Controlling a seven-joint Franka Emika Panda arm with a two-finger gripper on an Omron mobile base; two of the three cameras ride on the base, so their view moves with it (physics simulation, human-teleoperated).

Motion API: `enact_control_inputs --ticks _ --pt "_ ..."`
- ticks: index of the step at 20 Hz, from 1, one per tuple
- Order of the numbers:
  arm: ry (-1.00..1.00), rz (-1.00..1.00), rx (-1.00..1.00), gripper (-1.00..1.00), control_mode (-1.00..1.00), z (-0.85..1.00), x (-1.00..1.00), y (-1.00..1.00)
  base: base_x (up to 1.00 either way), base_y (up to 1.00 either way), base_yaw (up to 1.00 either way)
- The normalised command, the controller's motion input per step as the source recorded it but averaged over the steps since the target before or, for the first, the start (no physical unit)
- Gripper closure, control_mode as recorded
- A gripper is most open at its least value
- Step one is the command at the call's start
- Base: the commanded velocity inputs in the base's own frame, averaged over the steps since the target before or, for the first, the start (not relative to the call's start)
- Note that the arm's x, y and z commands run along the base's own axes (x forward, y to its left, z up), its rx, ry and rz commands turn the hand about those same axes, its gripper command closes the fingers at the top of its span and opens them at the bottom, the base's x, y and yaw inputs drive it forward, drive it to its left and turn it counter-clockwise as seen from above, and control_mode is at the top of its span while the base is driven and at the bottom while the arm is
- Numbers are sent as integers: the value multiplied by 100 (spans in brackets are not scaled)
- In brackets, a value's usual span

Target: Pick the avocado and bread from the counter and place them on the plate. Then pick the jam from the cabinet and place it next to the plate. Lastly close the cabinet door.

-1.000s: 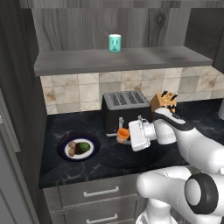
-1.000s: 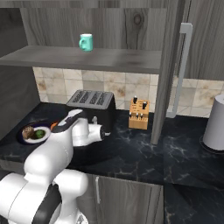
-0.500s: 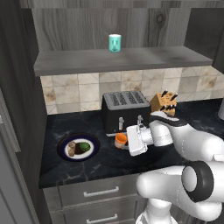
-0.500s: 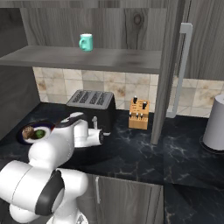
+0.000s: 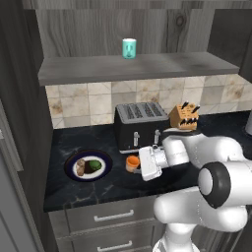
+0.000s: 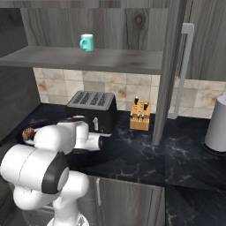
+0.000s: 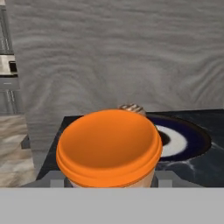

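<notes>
Jam (image 5: 131, 163) sits in the pincer (image 5: 136, 165), which is clenched on the jar's sides; in the hand view the orange lid (image 7: 109, 146) lies right between the two tips. The jar is low over the surface (image 5: 113, 184), just right of the plate (image 5: 89, 166) and in front of the toaster (image 5: 140, 124); whether its base touches the surface I cannot tell. Avocado (image 5: 96, 165) and bread (image 5: 80, 168) both lie on the plate, side by side.

The jar looks short, squat and rigid, probably glass or hard plastic, so it should be light for the arm but smooth-walled and liable to slip or twist if the hold is loose. The sides below the lid rim look like the best place to hold it, as now, since the lid overhangs and would stop it sliding down. Being stiff, it will take a firm squeeze, and it should be set down upright and gently.
</notes>
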Motion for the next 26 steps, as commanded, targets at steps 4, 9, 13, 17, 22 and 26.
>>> enact_control_inputs --ticks 4,9,13,17,22,26 --pt "0 0 0 100 -100 -26 0 18 0 0 0" --pt "0 0 0 100 -100 -23 0 16 0 0 0" --pt "0 0 0 100 -100 -19 0 9 0 0 0" --pt "0 0 0 100 -100 -16 0 9 0 0 0" --pt "0 0 0 100 -100 -10 1 9 0 0 0" --pt "0 0 0 100 -100 -6 5 11 0 0 0"
